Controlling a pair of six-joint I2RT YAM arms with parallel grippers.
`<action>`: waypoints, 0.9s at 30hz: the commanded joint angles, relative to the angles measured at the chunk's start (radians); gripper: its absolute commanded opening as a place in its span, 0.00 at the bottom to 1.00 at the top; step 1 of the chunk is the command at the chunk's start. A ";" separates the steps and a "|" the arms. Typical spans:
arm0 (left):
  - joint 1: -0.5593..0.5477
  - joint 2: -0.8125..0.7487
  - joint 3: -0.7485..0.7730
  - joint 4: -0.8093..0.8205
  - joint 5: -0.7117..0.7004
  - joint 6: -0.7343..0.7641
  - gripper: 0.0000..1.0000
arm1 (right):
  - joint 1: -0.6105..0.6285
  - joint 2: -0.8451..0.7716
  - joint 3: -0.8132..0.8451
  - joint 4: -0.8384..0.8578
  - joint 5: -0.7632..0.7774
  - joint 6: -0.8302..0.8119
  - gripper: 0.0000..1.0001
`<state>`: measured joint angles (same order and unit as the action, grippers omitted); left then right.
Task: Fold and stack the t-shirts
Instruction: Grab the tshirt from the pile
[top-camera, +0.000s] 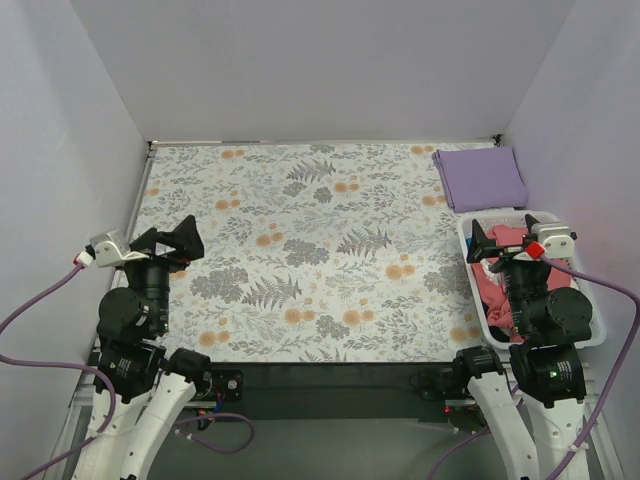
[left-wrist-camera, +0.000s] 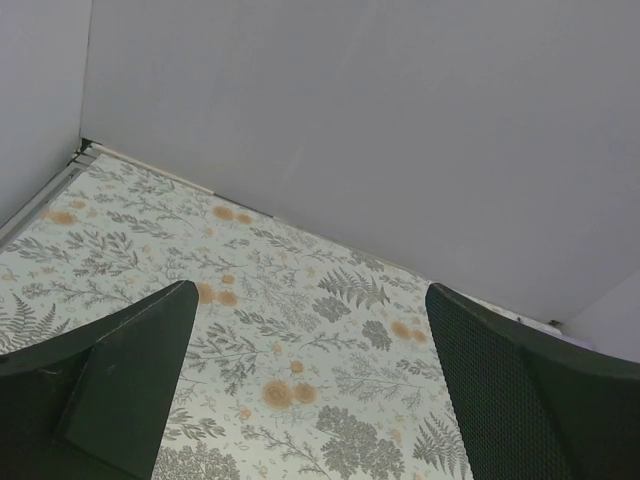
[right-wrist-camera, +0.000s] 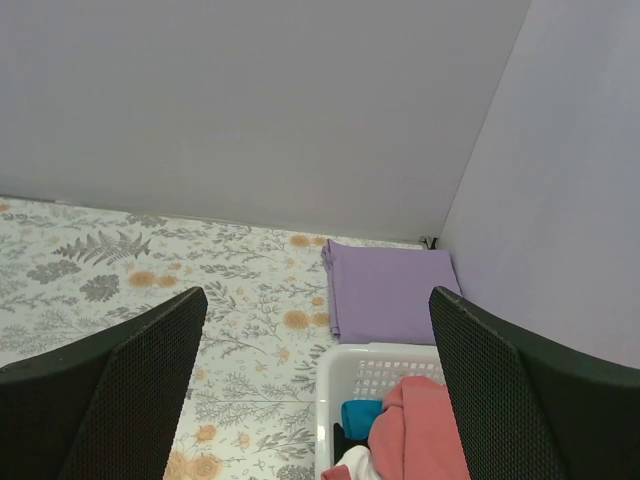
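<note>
My 2 arms stand at the near edge of the counter (top-camera: 330, 385), 1 at each side. My left pincer (top-camera: 172, 240) hangs over the left part of the floral cloth (top-camera: 300, 250). Its 2 fingers are spread wide with nothing between them. In its own wrist view the left pincer (left-wrist-camera: 310, 300) frames only printed ferns and orange blossoms.

My right pincer (top-camera: 497, 250) is just as wide and grips nothing. It hovers above the white slatted plastic basket (top-camera: 592, 338), which sits on the right side of the counter against the right wall. From the right wrist, the right pincer (right-wrist-camera: 318, 300) has the basket (right-wrist-camera: 338, 372) below and between its fingers.

In the basket lies a crumpled salmon-red t-shirt (top-camera: 490, 290), unfolded and heaped over other clothes. In the wrist view the salmon-red t-shirt (right-wrist-camera: 415, 430) lies just beside a teal piece of cloth (right-wrist-camera: 360, 413), with a scrap of white cloth (right-wrist-camera: 355, 465) at the lower edge. What those 2 garments are I cannot tell.

Beyond the basket, in the far right corner of the counter, lies the lavender t-shirt (top-camera: 480, 177), folded into a flat rectangle on the floral cloth. It is near the basket's far rim, but I cannot tell whether they touch. From the wrist, the lavender t-shirt (right-wrist-camera: 385, 290) reaches almost to the 2 pale walls that meet behind it.
</note>
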<state>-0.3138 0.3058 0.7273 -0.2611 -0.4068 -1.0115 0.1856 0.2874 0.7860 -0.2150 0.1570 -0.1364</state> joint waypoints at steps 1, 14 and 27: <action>-0.001 0.003 -0.014 -0.023 -0.009 -0.002 0.98 | 0.006 -0.013 0.007 0.028 0.021 -0.002 0.98; -0.002 0.042 -0.170 -0.032 0.036 -0.081 0.98 | 0.006 0.125 -0.018 -0.070 0.016 0.043 0.98; -0.025 0.040 -0.273 0.008 0.092 -0.131 0.98 | -0.015 0.564 0.088 -0.264 0.489 0.288 0.98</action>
<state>-0.3252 0.3710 0.4568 -0.2832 -0.3130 -1.1473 0.1833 0.8101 0.8120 -0.4583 0.4763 0.0753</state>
